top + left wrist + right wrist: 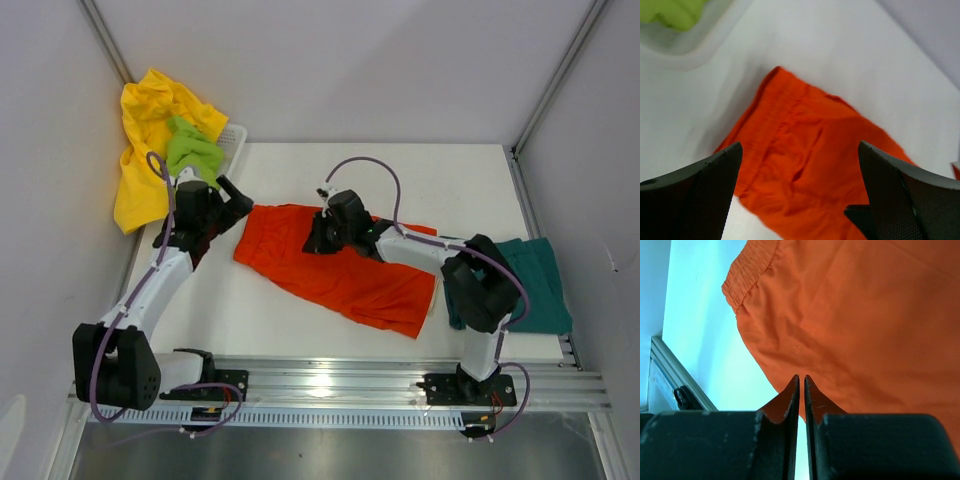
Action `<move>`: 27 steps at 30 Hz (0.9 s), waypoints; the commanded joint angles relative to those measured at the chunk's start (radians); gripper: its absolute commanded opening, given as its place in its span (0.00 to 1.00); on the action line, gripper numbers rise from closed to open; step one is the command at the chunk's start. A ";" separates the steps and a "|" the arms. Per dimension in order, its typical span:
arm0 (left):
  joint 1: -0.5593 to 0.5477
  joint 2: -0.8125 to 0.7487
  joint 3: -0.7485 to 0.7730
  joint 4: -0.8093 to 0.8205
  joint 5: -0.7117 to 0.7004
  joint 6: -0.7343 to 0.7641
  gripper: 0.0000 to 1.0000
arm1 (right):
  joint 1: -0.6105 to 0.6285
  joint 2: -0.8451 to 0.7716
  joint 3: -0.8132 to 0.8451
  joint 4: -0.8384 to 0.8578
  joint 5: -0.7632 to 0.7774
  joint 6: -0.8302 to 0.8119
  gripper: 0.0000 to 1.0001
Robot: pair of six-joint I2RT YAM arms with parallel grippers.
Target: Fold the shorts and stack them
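The left gripper (pixel 800 150) stands wide open, its two dark fingers (pixel 705 185) splayed at the lower corners of the left wrist view, with the orange-red shorts (pixel 805 165) lying flat on the white table (pixel 850 55) between and beyond them. It does not touch the cloth that can be seen. In the top view this gripper (pixel 228 203) sits left of centre, just off the left end of the orange-red shorts (pixel 345 270). The right gripper (pixel 801 379) is almost closed, only a thin slit parting its fingers (pixel 790 395). The tips point at the orange cloth (pixel 865 315), and no fabric shows in the slit. From above, it (pixel 320 238) is low over the upper edge of the shorts near the middle of the frame. The shorts lie spread across the table centre, slanting from middle left down to lower right, with the gathered elastic waist (pixel 747 272) at the upper left of the right wrist view. Behind the left gripper, at the upper left of the top view, the yellow shorts (pixel 140 160) and lime green shorts (pixel 192 150) hang over a white basket (pixel 236 135). The dark teal shorts (pixel 542 285) lie at the right edge, partly hidden by the right arm (pixel 480 285).
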 commanded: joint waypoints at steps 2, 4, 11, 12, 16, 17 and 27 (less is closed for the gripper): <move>0.066 -0.004 -0.073 -0.107 -0.009 0.062 0.98 | 0.031 0.102 0.098 0.120 -0.047 0.043 0.09; 0.080 -0.014 -0.131 -0.078 0.011 0.057 0.98 | 0.040 0.144 0.125 0.140 -0.069 0.054 0.09; 0.084 -0.119 -0.286 0.039 0.060 0.021 0.98 | 0.063 0.306 0.251 0.222 -0.135 0.100 0.08; 0.084 -0.139 -0.292 0.039 0.060 0.021 0.98 | 0.066 0.329 0.277 0.194 -0.136 0.100 0.08; 0.084 -0.188 -0.343 0.022 0.043 0.034 0.98 | 0.086 0.452 0.424 0.030 -0.069 0.066 0.07; 0.084 -0.201 -0.349 0.020 0.040 0.037 0.98 | 0.092 0.472 0.449 -0.065 -0.055 0.055 0.07; 0.084 -0.316 -0.472 0.014 0.109 0.044 0.98 | 0.186 0.422 0.324 -0.291 0.141 -0.090 0.04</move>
